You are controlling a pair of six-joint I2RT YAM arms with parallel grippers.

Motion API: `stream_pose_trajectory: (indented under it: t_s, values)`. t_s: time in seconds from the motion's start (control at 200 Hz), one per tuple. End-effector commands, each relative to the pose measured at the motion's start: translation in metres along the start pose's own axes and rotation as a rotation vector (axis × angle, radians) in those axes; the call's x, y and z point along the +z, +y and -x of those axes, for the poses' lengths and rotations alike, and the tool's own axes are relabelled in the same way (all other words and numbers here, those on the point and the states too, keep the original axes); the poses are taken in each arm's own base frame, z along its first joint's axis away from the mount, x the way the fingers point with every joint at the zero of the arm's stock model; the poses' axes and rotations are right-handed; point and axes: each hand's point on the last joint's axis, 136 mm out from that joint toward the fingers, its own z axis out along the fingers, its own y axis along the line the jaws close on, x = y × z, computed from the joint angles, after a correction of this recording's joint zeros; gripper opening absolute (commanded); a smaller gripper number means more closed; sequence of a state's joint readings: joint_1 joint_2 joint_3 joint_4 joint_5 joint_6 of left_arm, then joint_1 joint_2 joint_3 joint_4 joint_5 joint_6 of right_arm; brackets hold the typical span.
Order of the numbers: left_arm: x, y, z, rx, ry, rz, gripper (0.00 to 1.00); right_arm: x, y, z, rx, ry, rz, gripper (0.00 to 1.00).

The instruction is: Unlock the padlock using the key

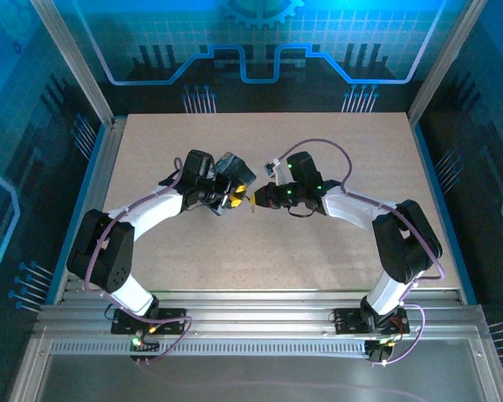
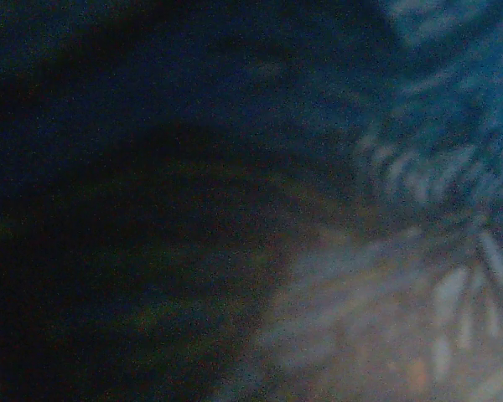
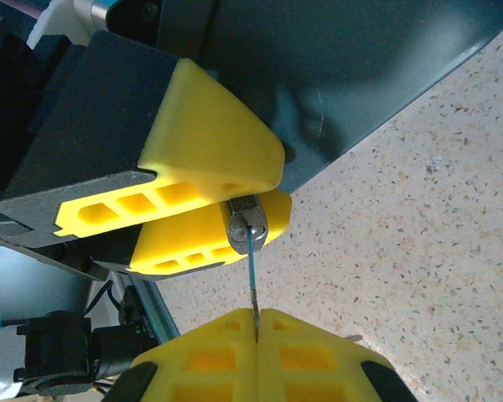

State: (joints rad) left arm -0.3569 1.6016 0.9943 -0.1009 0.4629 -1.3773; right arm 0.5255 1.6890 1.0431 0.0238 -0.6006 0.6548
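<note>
**Speckled beige tabletop, two arms meeting at centre**

Speckled beige tabletop (image 3: 419, 251) fills the background. Left wrist view is a dark blue blur with pale streaks, unreadable. One small grey metal padlock (image 3: 247, 219) is mostly buried; only its rounded end shows, clamped between the left gripper's (image 3: 264, 194) two yellow ribbed plastic fingers. One thin flat metal key (image 3: 251, 268) reaches that end, its bow hidden inside the right gripper (image 3: 256, 314), which is pinched tight on it. Smooth dark slab (image 3: 360, 75) behind, possibly a tin, is cut off.

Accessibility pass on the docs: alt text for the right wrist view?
The right gripper, shut on a thin key, holds its blade tip at the small padlock pinched between the left gripper's yellow fingers, above a speckled table.
</note>
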Motion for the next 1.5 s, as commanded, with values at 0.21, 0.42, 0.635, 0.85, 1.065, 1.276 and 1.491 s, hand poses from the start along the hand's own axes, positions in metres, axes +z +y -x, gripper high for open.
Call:
stream_pose_trajectory:
  t_s: [0.21, 0.42, 0.635, 0.85, 1.065, 1.276, 1.491]
  values:
    - [-0.006, -0.009, -0.028, 0.107, 0.112, 0.014, 0.21, -0.001, 0.036, 0.019, -0.131, -0.069, 0.142, 0.00]
    - [-0.007, -0.002, -0.029, 0.104, 0.153, 0.024, 0.21, -0.003, 0.048, 0.015, -0.082, -0.024, 0.260, 0.00]
    - [-0.015, -0.007, -0.026, 0.106, 0.156, 0.011, 0.21, 0.002, 0.038, 0.015, 0.029, -0.011, 0.267, 0.00]
    - [-0.022, -0.002, -0.026, 0.147, 0.163, 0.051, 0.21, -0.004, 0.029, 0.022, 0.095, -0.037, 0.276, 0.00]
    - [-0.022, 0.003, -0.026, 0.129, 0.170, 0.069, 0.21, -0.005, 0.034, 0.021, 0.067, -0.034, 0.257, 0.00]
    - [-0.016, -0.002, -0.025, 0.062, 0.181, 0.029, 0.21, 0.008, 0.036, 0.018, 0.032, -0.021, 0.241, 0.00]
    - [-0.008, -0.003, -0.021, -0.009, 0.177, -0.016, 0.21, 0.010, 0.034, 0.017, 0.031, -0.058, 0.246, 0.00]
